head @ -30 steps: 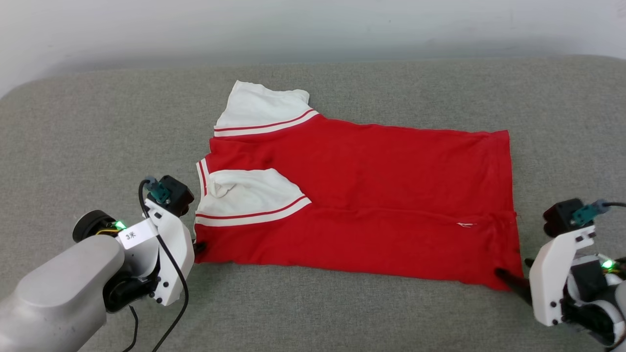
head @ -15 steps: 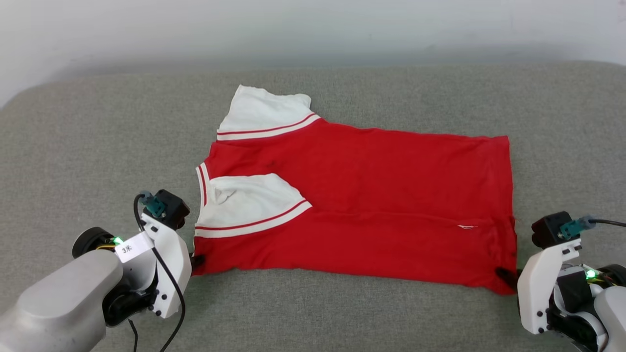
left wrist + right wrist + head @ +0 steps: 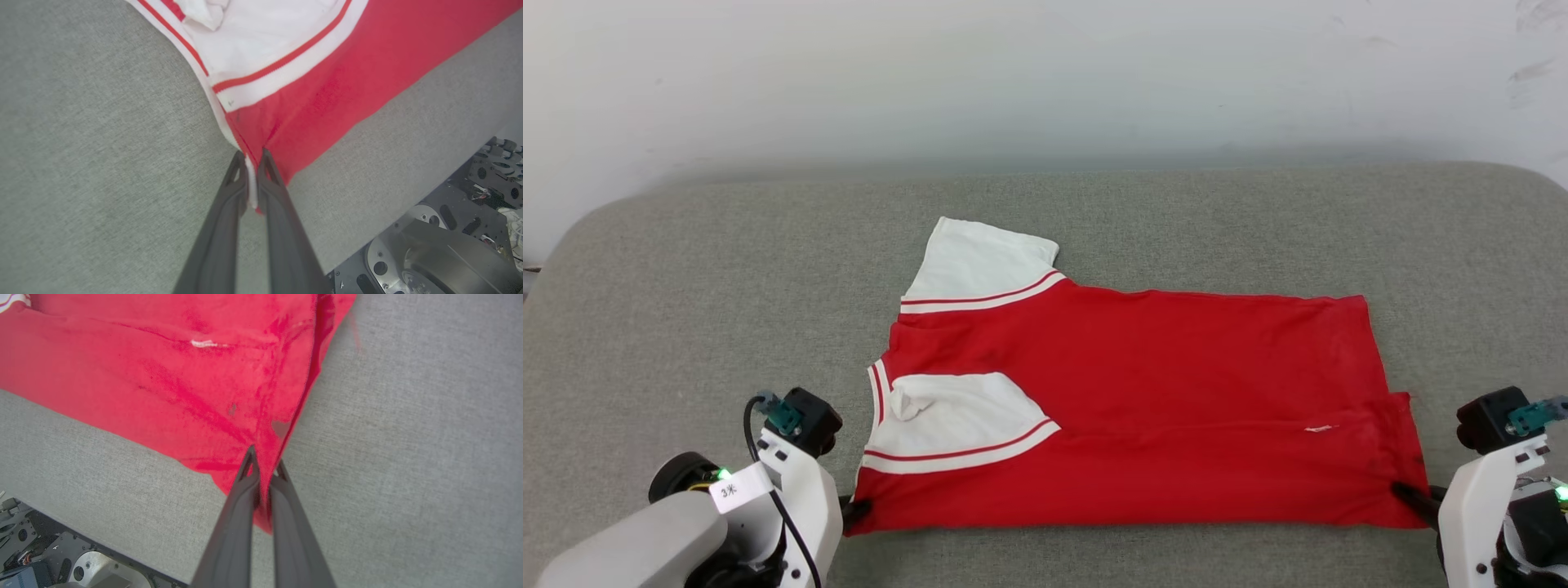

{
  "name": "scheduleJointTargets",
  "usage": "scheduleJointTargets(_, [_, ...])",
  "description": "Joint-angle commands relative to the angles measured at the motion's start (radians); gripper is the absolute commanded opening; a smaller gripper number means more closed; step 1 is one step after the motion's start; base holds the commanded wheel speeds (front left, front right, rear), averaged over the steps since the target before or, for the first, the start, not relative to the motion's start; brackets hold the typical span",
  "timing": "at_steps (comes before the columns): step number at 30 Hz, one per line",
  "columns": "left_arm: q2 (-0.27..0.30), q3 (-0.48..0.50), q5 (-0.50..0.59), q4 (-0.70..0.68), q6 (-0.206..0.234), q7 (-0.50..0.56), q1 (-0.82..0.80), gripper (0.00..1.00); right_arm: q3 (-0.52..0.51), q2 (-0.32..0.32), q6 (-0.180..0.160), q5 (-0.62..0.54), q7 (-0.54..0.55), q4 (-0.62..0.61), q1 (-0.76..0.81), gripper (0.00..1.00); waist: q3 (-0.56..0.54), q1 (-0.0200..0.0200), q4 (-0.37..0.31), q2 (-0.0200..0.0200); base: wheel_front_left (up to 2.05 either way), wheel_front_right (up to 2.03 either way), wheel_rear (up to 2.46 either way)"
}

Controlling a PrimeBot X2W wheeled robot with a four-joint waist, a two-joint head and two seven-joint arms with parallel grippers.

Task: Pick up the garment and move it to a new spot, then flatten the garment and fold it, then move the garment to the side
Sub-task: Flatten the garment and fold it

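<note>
From the head camera, I see the garment (image 3: 1143,408) lying lengthwise across the middle of a grey cushion (image 3: 686,310), plain red side up. Its far sleeve (image 3: 980,261) sticks out and its near sleeve (image 3: 956,425) is turned in over the body. My left hand (image 3: 856,510) sits at the near collar-end corner and my right hand (image 3: 1409,496) at the near hem corner. A crease runs along the near side, so I judge the cloth is laid out flat and the fold is under way. Finishing the fold and moving it aside remain. A pale wall (image 3: 1045,82) stands behind the cushion, which has rounded corners and a fine weave.

Along the left wrist camera, the left hand (image 3: 252,157) is pinched nearly closed on the white-trimmed edge of the garment (image 3: 327,94). The robot base (image 3: 429,253) shows past the cushion's edge.

Along the right wrist camera, the right hand (image 3: 264,461) is clamped tight on the red hem corner, with cloth pinched between its fingers.
</note>
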Motion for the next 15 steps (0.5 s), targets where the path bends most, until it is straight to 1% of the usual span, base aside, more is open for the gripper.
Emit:
scheduleJointTargets(1, [0.005,0.001,-0.007,-0.007,0.009,-0.006,0.019,0.0,-0.009,-0.011,-0.002,0.004,0.007,-0.005,0.015,0.0,0.0,0.0001,0.001,-0.0001,0.0,0.0,0.0])
scheduleJointTargets(4, [0.017,-0.005,-0.006,-0.04,0.034,-0.005,0.042,0.0,-0.033,-0.019,-0.002,0.002,0.022,-0.02,0.034,0.0,0.009,0.0001,0.003,-0.0001,0.0,0.0,0.0])
scheduleJointTargets(8, [0.015,-0.01,-0.012,-0.058,0.053,-0.006,0.065,0.0,-0.055,0.008,-0.002,0.007,0.041,-0.021,0.046,0.0,0.034,0.0001,0.005,-0.0001,0.0,0.0,0.0])
scheduleJointTargets(10, [0.011,-0.013,-0.011,-0.049,0.056,-0.007,0.072,0.0,-0.062,0.021,-0.002,-0.003,0.045,-0.009,0.044,0.0,0.048,0.0001,0.004,-0.0001,0.0,0.0,0.0])
scheduleJointTargets(15, [-0.004,-0.017,-0.016,-0.009,0.047,-0.01,0.082,0.0,-0.051,0.059,-0.002,-0.031,0.042,0.046,0.032,0.0,0.072,0.0001,0.004,-0.0001,0.0,0.0,0.0])
